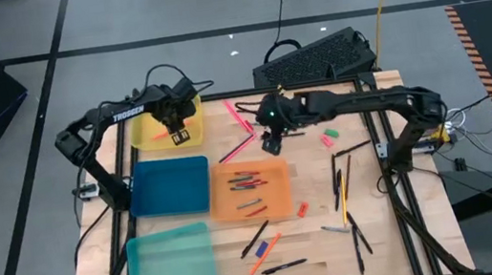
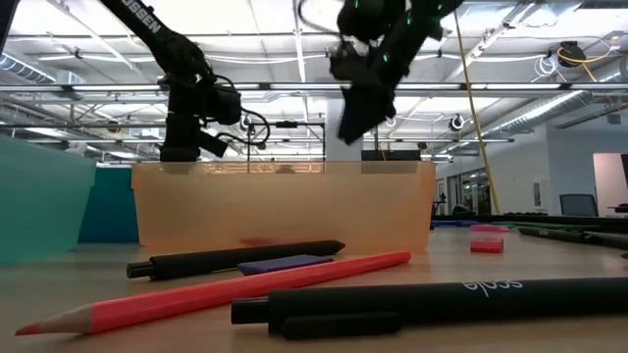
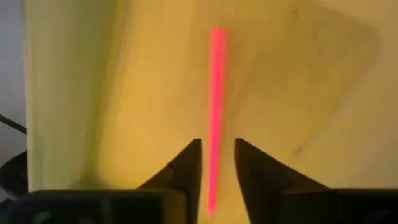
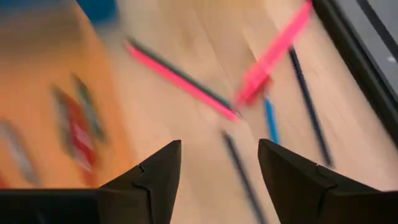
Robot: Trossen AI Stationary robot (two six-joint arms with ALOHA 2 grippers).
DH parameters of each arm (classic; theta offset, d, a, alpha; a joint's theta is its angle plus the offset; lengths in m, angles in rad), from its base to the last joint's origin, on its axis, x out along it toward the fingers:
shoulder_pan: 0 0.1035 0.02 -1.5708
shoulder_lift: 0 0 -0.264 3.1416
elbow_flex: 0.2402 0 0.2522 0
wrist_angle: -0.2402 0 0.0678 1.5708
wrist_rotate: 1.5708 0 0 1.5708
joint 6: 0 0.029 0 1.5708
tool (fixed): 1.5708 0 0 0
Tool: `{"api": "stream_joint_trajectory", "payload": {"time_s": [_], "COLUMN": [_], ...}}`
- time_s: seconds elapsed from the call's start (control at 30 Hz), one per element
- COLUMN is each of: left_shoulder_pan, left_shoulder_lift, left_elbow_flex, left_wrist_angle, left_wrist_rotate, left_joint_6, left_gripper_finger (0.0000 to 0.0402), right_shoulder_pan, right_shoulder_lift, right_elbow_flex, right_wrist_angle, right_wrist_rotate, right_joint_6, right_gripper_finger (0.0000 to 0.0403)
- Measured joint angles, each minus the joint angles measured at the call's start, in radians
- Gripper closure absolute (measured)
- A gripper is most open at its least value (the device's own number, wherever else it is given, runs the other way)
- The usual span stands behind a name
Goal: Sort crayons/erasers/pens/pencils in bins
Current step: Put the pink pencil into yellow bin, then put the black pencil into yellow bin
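Note:
My left gripper (image 1: 178, 135) hangs over the yellow bin (image 1: 144, 131), fingers pointing down and slightly open. A pink pencil (image 3: 215, 93) lies lengthwise in the gap between the fingers (image 3: 189, 165); a narrow space shows on each side of it. My right gripper (image 1: 270, 140) stands open above the table, just beyond the far edge of the orange bin (image 1: 279, 200), with nothing between its fingers (image 4: 217, 149). Below it lie pink pencils (image 4: 180, 81) and dark pens (image 4: 308, 106). Several crayons (image 1: 248, 183) lie in the orange bin.
The dark blue bin (image 1: 171, 187) and teal bin (image 1: 169, 262) sit at the left. Erasers (image 1: 328, 136) (image 1: 302, 210) and pens (image 1: 340, 187) are scattered at the right. More pens and a pencil (image 1: 263, 256) lie near the front edge. A chair (image 1: 312, 59) is behind the table.

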Motion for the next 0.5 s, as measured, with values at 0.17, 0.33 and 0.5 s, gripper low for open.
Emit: {"api": "stream_joint_trajectory", "payload": {"time_s": [0.17,0.33,0.5], "left_shoulder_pan": [-0.005,-0.029,-0.071], "left_shoulder_lift": [-0.009,-0.073,-0.202], "left_elbow_flex": [-0.002,-0.001,-0.001], "left_wrist_angle": [-0.003,-0.066,-0.105], "left_wrist_rotate": [0.000,0.003,0.012], "left_joint_6": [-0.008,-0.088,-0.200], "left_gripper_finger": [0.0223,0.0187,0.0184], "right_shoulder_pan": [-0.091,-0.143,-0.175], "right_shoulder_lift": [0.062,0.080,0.072], "right_elbow_flex": [0.000,-0.064,-0.179], "right_wrist_angle": [-0.101,-0.073,0.011], "right_wrist_rotate": [0.000,-0.016,-0.163], "right_joint_6": [-0.200,-0.365,-0.453], "right_gripper_finger": [0.0197,0.0203,0.0215]}}
